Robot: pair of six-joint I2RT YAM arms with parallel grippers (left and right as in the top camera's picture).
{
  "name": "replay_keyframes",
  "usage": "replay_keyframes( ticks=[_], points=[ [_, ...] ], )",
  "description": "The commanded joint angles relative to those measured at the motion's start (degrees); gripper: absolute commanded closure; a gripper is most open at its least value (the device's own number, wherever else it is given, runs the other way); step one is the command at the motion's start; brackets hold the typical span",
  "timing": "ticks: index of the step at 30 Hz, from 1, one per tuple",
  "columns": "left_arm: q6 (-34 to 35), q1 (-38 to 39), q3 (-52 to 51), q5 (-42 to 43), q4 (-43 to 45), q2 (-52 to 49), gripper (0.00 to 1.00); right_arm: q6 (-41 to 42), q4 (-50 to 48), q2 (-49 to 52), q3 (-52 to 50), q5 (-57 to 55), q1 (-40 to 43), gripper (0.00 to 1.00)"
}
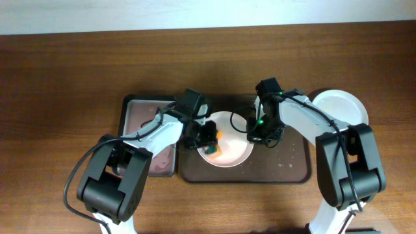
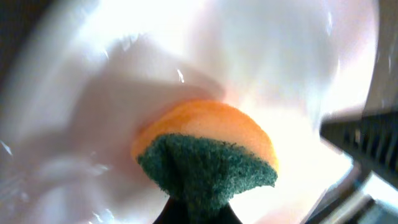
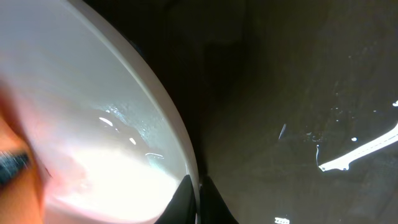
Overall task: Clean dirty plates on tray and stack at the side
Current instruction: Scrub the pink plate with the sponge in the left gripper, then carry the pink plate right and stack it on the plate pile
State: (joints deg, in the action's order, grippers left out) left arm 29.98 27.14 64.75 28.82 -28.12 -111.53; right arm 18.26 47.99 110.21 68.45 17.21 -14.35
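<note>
A pale white plate point(image 1: 234, 133) lies on the dark brown tray point(image 1: 296, 166). My left gripper point(image 1: 209, 144) is shut on an orange and green sponge point(image 2: 208, 152) and presses it onto the plate's inside point(image 2: 267, 56). My right gripper point(image 1: 255, 133) is shut on the plate's right rim point(image 3: 180, 149), one finger inside and one outside point(image 3: 198, 199). The tray floor point(image 3: 298, 93) shows dark beside it. A second white plate point(image 1: 339, 105) sits on the table to the right of the tray. A third plate is not in view.
A smaller pinkish-grey tray point(image 1: 140, 117) lies left of the dark tray, under my left arm. Water drops speckle the dark tray's right part point(image 1: 286, 166). Bare wooden table point(image 1: 58, 78) surrounds both trays.
</note>
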Motion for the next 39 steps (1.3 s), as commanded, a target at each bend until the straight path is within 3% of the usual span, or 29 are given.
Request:
replay_keyframes(
  ticks=[1,5,7,12,15,20,27,29,32,34,39],
  points=[
    [-3.1,0.1,-2.1,5.9,-3.7,-2.0,1.00,0.6,0.0,0.7,-0.7,-1.2,-0.3,0.96],
    [-2.2,1.3,-2.1,4.3,3.6,-2.0,1.00,0.6,0.0,0.7,-0.7,-1.2,-0.3,0.96],
    [6.1,4.2,-2.1,-5.9,5.2,-2.0,1.00,0.6,0.0,0.7,-0.7,-1.2,-0.3,0.96],
    [6.7,7.4,-2.1,-13.7,6.8,-2.0,1.00,0.6,0.0,0.7,-0.7,-1.2,-0.3,0.96],
    [6.0,4.3,-2.1,-16.2,7.1,-2.0,1.00,0.6,0.0,0.7,-0.7,-1.2,-0.3,0.96],
    [-1.9,-3.8,0.8,-19.5,4.3,-1.7,1.00,0.6,-0.2,0.7,-0.7,-1.2,-0.3,0.96],
    [-7.8,-6.3,7.3,-20.5,-16.0,6.3,1.00,0.6,-0.4,0.7,-0.7,-1.4,-0.3,0.96],
    [-7.8,-8.7,7.3,-22.7,-17.5,9.4,1.00,0.6,-0.2,0.6,-0.2,-3.4,-0.3,0.96],
    [-13.2,-14.1,7.3,-25.2,-19.2,13.8,1.00,0.6,1.9,-1.4,2.6,-9.8,-0.3,0.96],
    [-16.5,-17.0,7.2,-29.3,-21.0,13.7,1.00,0.6,3.6,-4.3,5.0,-13.7,-0.3,0.96],
    [-23.3,-19.2,4.3,-29.7,-18.3,12.8,1.00,-1.6,6.4,-12.5,8.5,-25.6,-0.7,0.96]
  ],
)
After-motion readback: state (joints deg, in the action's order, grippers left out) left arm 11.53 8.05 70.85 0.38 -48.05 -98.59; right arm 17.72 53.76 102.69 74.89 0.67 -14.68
